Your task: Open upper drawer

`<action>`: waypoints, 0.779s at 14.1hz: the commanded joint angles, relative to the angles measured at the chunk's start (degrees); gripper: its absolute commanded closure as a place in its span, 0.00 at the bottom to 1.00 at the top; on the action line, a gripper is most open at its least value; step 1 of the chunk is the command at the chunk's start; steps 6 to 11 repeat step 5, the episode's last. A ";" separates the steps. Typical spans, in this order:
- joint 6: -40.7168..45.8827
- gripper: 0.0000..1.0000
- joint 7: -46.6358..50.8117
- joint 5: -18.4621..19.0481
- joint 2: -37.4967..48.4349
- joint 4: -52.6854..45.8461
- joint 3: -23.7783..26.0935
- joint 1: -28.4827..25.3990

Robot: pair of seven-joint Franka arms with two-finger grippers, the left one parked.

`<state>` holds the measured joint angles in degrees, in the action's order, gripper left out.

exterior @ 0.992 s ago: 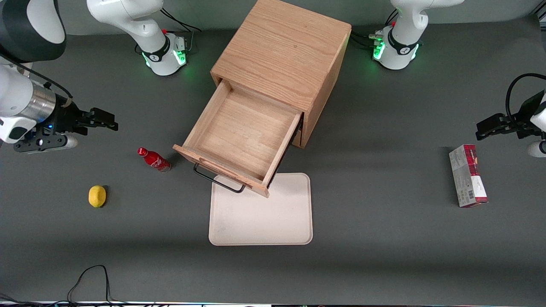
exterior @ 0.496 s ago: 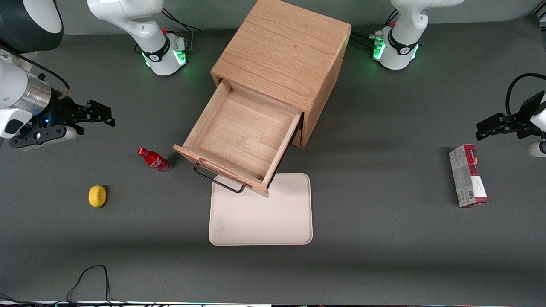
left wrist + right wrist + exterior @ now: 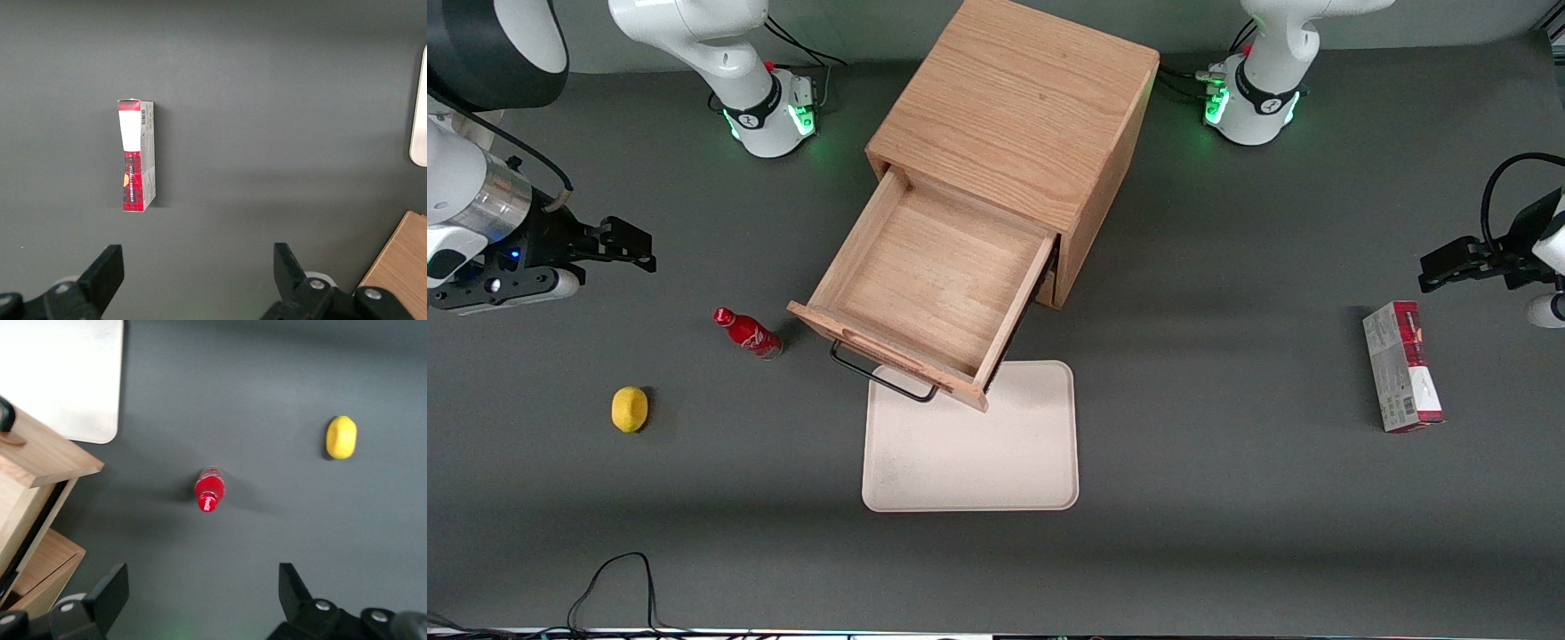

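The upper drawer (image 3: pixel 935 271) of the oak cabinet (image 3: pixel 1018 102) stands pulled far out and is empty inside. Its front panel carries a thin black wire handle (image 3: pixel 879 377) that hangs over the edge of the tray. In the right wrist view a corner of the drawer's front panel (image 3: pixel 48 458) shows. My gripper (image 3: pixel 633 251) hovers open above the bare table, well away from the drawer toward the working arm's end. It is farther from the front camera than the red bottle. Nothing is between the fingers of the gripper (image 3: pixel 200 588).
A red bottle (image 3: pixel 747 332) (image 3: pixel 209 489) lies beside the drawer front. A yellow lemon (image 3: pixel 630 409) (image 3: pixel 341 437) lies nearer the front camera. A beige tray (image 3: pixel 969 453) (image 3: pixel 67 373) sits in front of the drawer. A red and grey box (image 3: pixel 1402 366) (image 3: pixel 135 155) lies toward the parked arm's end.
My gripper has barely moved, still open. The drawer, bottle and lemon have not moved.
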<state>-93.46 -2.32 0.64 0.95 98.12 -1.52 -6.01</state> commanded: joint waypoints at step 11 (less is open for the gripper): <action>0.74 0.00 2.40 1.47 -0.69 -2.75 0.12 -0.40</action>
